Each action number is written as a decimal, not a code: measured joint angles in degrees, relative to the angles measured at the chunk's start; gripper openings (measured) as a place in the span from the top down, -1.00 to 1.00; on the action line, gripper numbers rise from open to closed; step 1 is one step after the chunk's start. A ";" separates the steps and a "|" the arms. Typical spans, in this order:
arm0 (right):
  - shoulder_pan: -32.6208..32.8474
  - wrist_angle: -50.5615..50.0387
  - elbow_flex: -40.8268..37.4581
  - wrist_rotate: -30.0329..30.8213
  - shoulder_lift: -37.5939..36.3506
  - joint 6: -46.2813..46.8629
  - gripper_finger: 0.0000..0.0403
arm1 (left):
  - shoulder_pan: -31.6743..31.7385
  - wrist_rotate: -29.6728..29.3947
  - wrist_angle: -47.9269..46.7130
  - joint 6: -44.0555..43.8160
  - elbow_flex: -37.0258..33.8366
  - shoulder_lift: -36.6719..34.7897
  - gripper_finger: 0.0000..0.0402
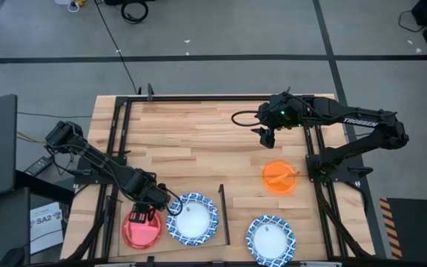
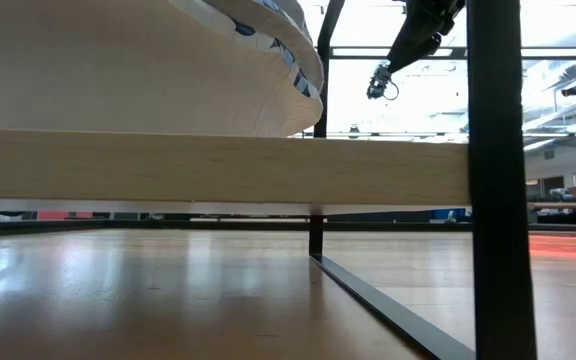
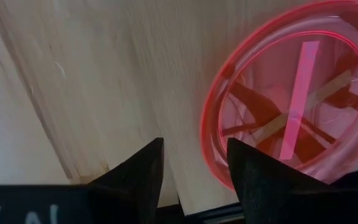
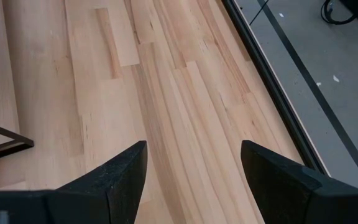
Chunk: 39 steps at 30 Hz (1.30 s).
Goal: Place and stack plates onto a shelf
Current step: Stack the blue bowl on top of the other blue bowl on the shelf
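The left gripper (image 1: 145,201), fingers slightly parted and empty, is hovering between the translucent red plastic plate (image 1: 141,229) and the blue-and-white rimmed round plate (image 1: 193,219) at its 3 o'clock; the right gripper (image 1: 266,137) is hanging partly open above bare tabletop.

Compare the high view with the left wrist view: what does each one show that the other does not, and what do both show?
Only the high view shows the two blue-and-white plates, one on the shelf and one on the table, the orange plate, and the right gripper raised over bare table. Only the left wrist view shows the left gripper open with nothing between its fingers. Both show the red plate lying on the pale shelf.
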 joint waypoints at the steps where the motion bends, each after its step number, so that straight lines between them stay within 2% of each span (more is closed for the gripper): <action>1: 0.00 0.00 0.00 0.00 0.00 0.00 -0.32 | 0.00 0.45 -0.01 0.00 0.00 0.00 0.09; 8: -0.01 0.00 0.00 0.00 0.00 0.00 -0.32 | -0.02 4.74 -0.06 -0.02 0.02 -0.02 0.09; 20: 0.00 0.02 0.00 0.00 0.00 0.00 -0.32 | 0.04 3.44 -0.80 0.00 0.57 -2.35 0.09; 27: 0.01 0.04 0.00 0.01 0.00 0.00 -0.32 | 0.04 -3.79 -1.81 0.13 3.67 -8.08 0.09; 32: -0.01 0.05 0.00 -0.16 0.00 0.33 -0.32 | 0.11 -14.18 -1.62 2.21 4.22 -12.76 0.09; 39: 0.49 2.42 0.00 -4.64 0.00 2.58 -0.32 | 3.53 -30.10 0.34 12.15 4.22 -18.17 0.09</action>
